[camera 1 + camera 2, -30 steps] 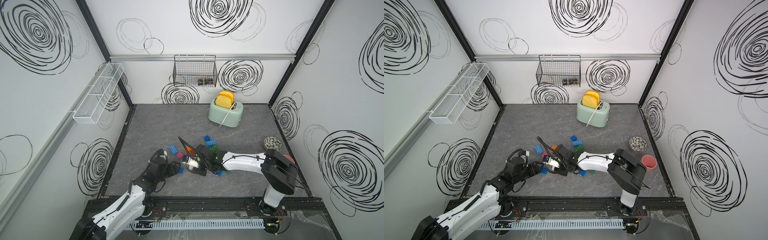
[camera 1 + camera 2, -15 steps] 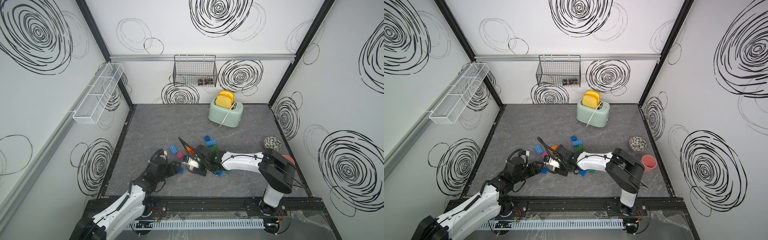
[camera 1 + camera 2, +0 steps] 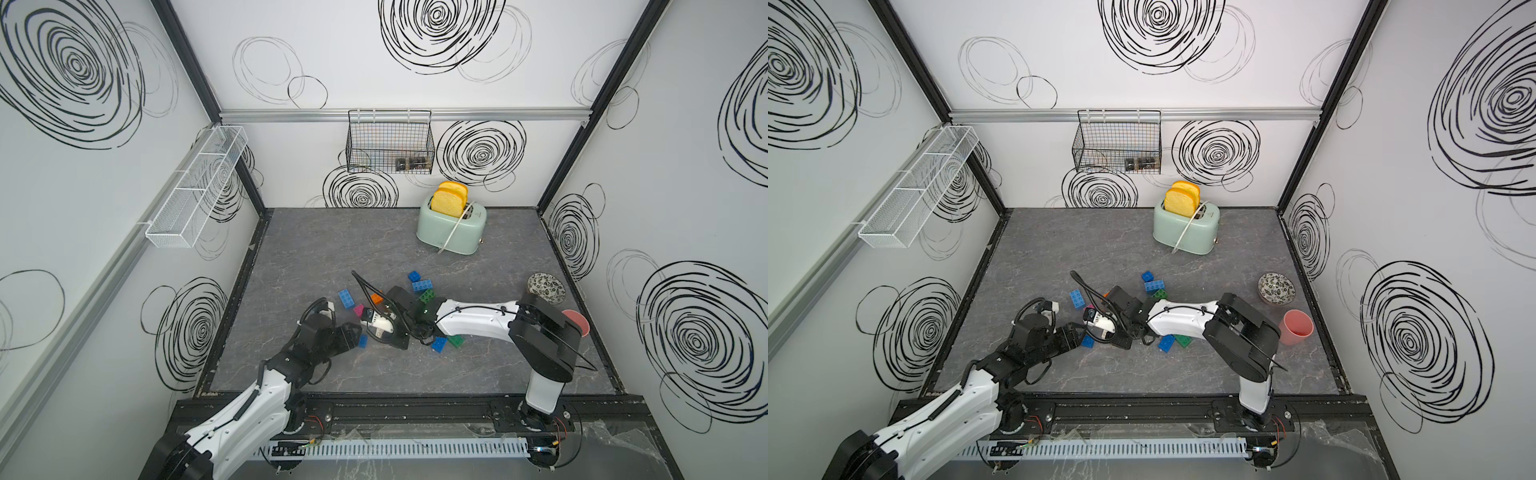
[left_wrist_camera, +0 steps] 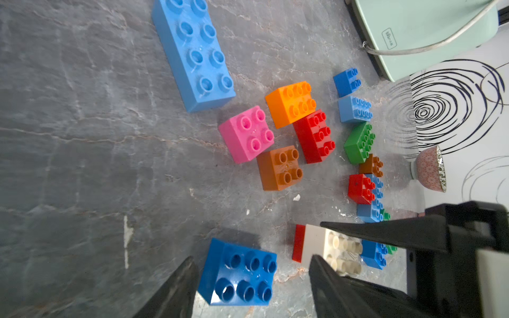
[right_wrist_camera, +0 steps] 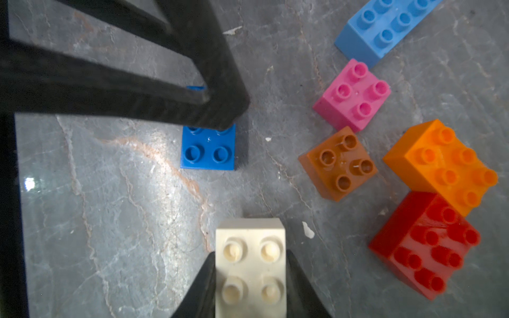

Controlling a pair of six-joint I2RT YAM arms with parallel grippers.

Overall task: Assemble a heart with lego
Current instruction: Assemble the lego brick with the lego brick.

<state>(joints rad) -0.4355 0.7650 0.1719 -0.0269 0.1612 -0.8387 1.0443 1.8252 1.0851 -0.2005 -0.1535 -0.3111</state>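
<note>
Lego bricks lie scattered mid-floor. My left gripper (image 4: 252, 260) is open, its fingers either side of a dark blue brick (image 4: 239, 272) on the floor, with a gap on one side. My right gripper (image 5: 250, 257) is shut on a white brick (image 5: 249, 264), which shows a red piece (image 4: 298, 242) against its underside. The two grippers are close together, the left fingers (image 5: 217, 113) over the blue brick (image 5: 209, 151). Beyond them lie a long light-blue brick (image 4: 192, 52) and pink (image 4: 248, 135), orange (image 4: 292, 103), red (image 4: 314, 136), brown (image 4: 279, 168) and green (image 4: 358, 143) bricks.
A mint toaster (image 3: 451, 224) with toast stands at the back. A patterned bowl (image 3: 546, 286) and a pink cup (image 3: 1296, 328) sit at the right. More blue and green bricks (image 3: 446, 343) lie under the right arm. A wire basket (image 3: 390, 141) and a white rack (image 3: 195, 195) hang on the walls.
The right arm's elbow has edged slightly left. Grippers and bricks stand as before.
</note>
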